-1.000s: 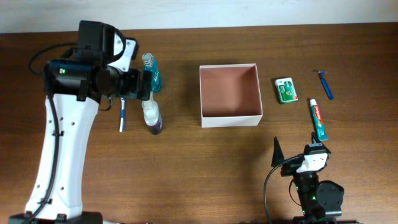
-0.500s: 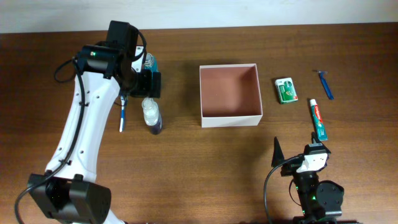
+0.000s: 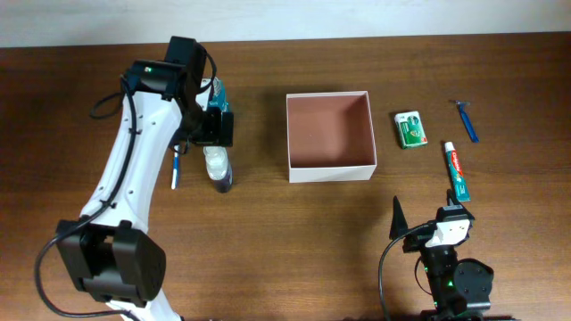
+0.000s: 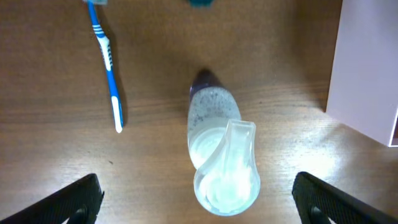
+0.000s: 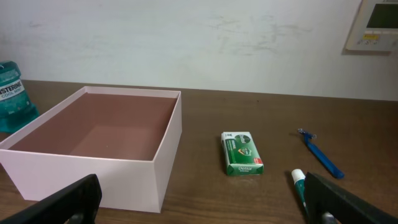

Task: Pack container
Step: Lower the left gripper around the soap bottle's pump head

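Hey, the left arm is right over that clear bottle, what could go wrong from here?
The open left gripper straddles the clear bottle, which looks upright: an off-centre close could tip it over. The toothbrush and the mouthwash bottle are close by, so a finger might knock one. Carried low, the bottle could clip the white wall of the container.

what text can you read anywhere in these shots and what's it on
"ISTERINE", first letter cut by the frame edge: teal plastic bottle.
Small green packet: white lettering too blurred to read.
Teal and red toothpaste tube: print too small.
White wall panel: unreadable.
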Motion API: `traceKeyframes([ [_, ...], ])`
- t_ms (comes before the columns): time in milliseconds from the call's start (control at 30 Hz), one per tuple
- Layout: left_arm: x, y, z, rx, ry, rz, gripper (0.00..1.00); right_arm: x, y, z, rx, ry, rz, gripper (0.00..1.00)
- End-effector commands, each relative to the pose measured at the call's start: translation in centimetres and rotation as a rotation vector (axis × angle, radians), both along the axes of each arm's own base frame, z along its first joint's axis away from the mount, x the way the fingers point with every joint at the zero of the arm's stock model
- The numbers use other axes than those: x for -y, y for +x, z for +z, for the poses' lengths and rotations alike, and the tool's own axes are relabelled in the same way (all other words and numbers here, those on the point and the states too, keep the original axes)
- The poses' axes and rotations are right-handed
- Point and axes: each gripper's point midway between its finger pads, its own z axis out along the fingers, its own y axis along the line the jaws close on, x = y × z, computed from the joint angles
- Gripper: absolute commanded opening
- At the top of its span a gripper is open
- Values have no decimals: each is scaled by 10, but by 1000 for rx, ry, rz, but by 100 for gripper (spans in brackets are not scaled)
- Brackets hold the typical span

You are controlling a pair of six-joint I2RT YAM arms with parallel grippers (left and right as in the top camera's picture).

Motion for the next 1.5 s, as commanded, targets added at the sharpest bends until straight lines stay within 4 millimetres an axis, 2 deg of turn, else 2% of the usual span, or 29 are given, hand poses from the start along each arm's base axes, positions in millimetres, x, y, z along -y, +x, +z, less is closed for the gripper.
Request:
traceKeyframes([
  [0, 3, 3, -2, -7, -16, 11, 100, -1, 0, -1, 1, 0, 1, 99],
  [467, 14, -1, -10, -43, -41, 8, 100, -1, 0, -1, 0, 1, 1, 99],
  [867, 7, -9, -41, -166, 19, 13, 100, -1, 0, -1, 1, 1, 1, 99],
  [1467, 10, -1, -43, -138, 14, 9, 100, -1, 0, -1, 0, 1, 1, 99],
])
